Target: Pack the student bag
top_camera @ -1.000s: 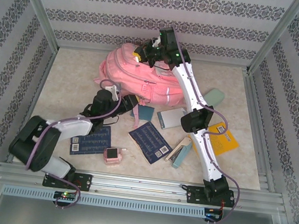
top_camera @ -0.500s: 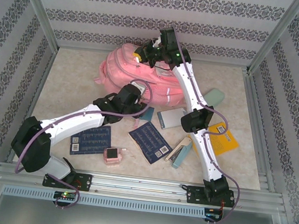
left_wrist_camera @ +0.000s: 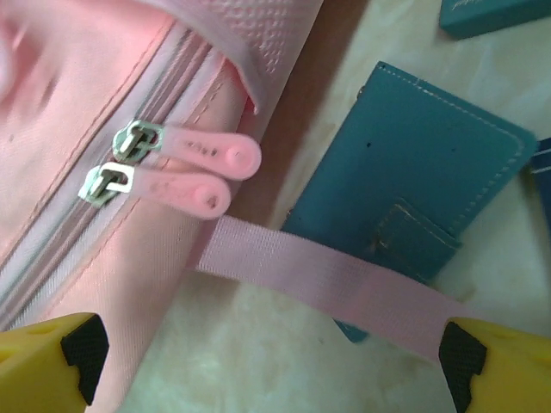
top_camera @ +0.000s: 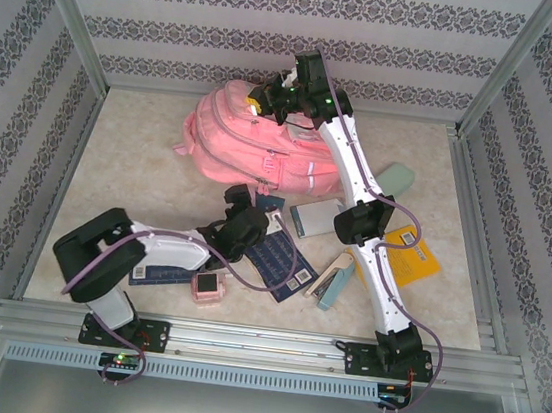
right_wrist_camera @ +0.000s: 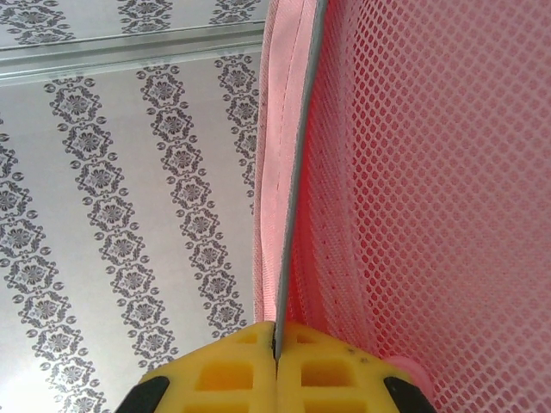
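Pink fabric marks the student bag (top_camera: 253,143), which lies at the far middle of the table (top_camera: 131,159). The right fingers (right_wrist_camera: 232,374) are pressed together on a thin, grey-edged pink seam (right_wrist_camera: 288,172) at the bag's far top edge, beside its mesh panel (right_wrist_camera: 430,189). The left fingers (left_wrist_camera: 52,357) stand wide apart and hold nothing. They are over a pink strap (left_wrist_camera: 327,288) that crosses a teal wallet (left_wrist_camera: 430,172), just beside two pink zipper pulls (left_wrist_camera: 194,172) at the bag's near edge.

Bright even light, soft close-up blur
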Available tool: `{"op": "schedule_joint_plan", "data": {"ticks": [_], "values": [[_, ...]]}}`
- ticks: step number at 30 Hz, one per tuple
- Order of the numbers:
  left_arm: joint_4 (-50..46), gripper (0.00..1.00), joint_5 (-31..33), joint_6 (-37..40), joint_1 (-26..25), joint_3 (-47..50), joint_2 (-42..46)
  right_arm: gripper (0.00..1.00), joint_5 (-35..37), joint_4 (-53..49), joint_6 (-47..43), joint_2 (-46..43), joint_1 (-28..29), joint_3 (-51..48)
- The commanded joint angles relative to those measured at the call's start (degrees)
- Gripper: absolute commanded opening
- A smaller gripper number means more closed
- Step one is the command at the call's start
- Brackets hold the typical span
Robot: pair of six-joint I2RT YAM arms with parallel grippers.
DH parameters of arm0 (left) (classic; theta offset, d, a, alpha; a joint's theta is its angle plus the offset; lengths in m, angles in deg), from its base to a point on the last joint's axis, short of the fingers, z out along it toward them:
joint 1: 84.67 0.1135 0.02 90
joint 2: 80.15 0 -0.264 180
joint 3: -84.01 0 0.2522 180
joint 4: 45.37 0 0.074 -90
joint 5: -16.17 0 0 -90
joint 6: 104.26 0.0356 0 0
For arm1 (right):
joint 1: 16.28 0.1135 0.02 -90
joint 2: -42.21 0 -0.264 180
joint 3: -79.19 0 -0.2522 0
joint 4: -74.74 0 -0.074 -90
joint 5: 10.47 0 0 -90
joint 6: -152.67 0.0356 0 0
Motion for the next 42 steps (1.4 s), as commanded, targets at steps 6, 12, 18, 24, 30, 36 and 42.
{"op": "schedule_joint_plan", "data": {"ticks": [6,12,18,24,30,36,42], "values": [[35.44,0.89,2.38,17.63,1.12,4.41,-6.61,0.0,-4.68,3.75,1.02,-3.19,0.36,4.5],[35.34,0.73,-1.59,13.94,3.46,4.44,-6.11,0.0,-5.06,4.01,0.84,-3.01,0.78,4.5],[32.1,0.64,-5.53,8.61,5.82,3.21,-6.04,0.0,-5.42,4.27,0.83,-3.08,1.16,4.5],[30.8,0.65,-6.68,-1.69,8.19,2.5,-3.47,0.0,-6.21,4.62,0.41,-3.08,1.49,4.53],[24.68,0.65,-8.35,-16.74,11.33,2.45,1.78,0.0,-6.33,4.41,0.14,-2.82,1.64,4.52],[17.58,0.65,-8.56,-26.91,14.05,3.43,8.26,0.0,-5.89,3.95,-0.38,-2.72,1.24,4.52],[-4.26,0.65,-14.44,-42.78,14.87,-1.57,15.05,0.0,-4.6,2.44,-1.18,-2.83,0.99,4.5]]}}
